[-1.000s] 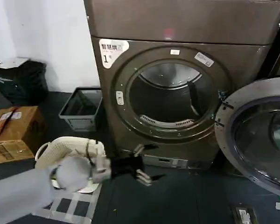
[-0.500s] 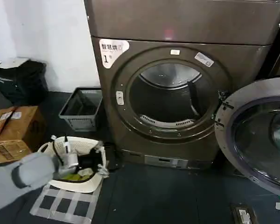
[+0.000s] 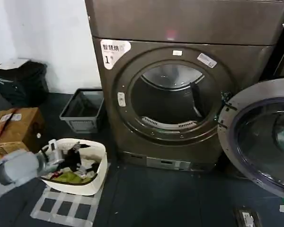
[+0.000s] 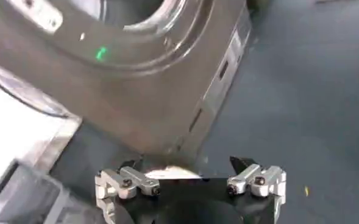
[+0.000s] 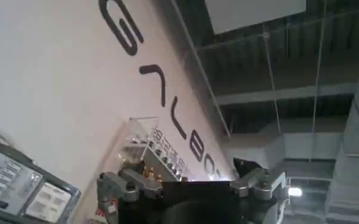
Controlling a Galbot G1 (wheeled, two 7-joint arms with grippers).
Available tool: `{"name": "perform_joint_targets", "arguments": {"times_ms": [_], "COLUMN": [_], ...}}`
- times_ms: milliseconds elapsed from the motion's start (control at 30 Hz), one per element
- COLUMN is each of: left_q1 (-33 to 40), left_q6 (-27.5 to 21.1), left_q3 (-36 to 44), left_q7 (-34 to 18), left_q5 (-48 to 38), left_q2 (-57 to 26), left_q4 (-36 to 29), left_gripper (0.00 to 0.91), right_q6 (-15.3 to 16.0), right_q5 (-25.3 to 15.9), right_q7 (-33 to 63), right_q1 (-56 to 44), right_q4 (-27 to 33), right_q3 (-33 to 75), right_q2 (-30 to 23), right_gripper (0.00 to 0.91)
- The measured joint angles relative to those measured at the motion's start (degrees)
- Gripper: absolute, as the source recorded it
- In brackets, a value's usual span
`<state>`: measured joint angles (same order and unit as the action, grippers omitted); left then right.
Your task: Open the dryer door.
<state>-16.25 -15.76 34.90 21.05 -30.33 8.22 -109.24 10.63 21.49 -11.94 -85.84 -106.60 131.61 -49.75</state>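
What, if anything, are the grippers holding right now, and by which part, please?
Nothing is held. The left gripper is open and empty, hanging near the laundry basket; the right gripper is open too, pointing up, away from the dryer door.

Head view faces the dryer [image 3: 180,94] front; left wrist sees its base close.

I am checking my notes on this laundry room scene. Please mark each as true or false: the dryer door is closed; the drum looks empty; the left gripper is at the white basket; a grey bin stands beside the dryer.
1. The dryer door is closed. False: it is swung open to the right of the dryer.
2. The drum looks empty. True.
3. The left gripper is at the white basket. True.
4. A grey bin stands beside the dryer. True.
5. The left gripper grips the door. False: it is open, holding nothing.
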Motion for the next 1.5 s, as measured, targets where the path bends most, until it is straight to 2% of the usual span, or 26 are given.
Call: {"name": "perform_joint_targets", "arguments": {"times_ms": [367, 1133, 1500], "left_q1": [-0.64, -2.44, -2.29], "left_q6": [-3.73, -3.15, -2.23], "left_q3": [0.25, 0.89, 0.82], "left_q7": [1.74, 2.47, 4.42], "left_q5": [-0.42, 0.76, 4.59], "left_q2": [-0.91, -5.06, -5.30], "left_q4": [4.88, 9.76, 12.48], "left_gripper": [0.907, 0.907, 0.907], "right_q6": [-0.58, -0.83, -0.91], "right_q5": [-1.00, -1.20, -1.46], "right_q7": [-0.07, -0.20, -0.27], "right_q1": [-0.21, 0.75, 1.52], "right_q4": [0.40, 1.30, 1.69], "right_q3": [0.91, 0.78, 0.41], "right_q2": [0.09, 0.62, 1.33], "right_gripper": [0.907, 0.907, 0.907]}}
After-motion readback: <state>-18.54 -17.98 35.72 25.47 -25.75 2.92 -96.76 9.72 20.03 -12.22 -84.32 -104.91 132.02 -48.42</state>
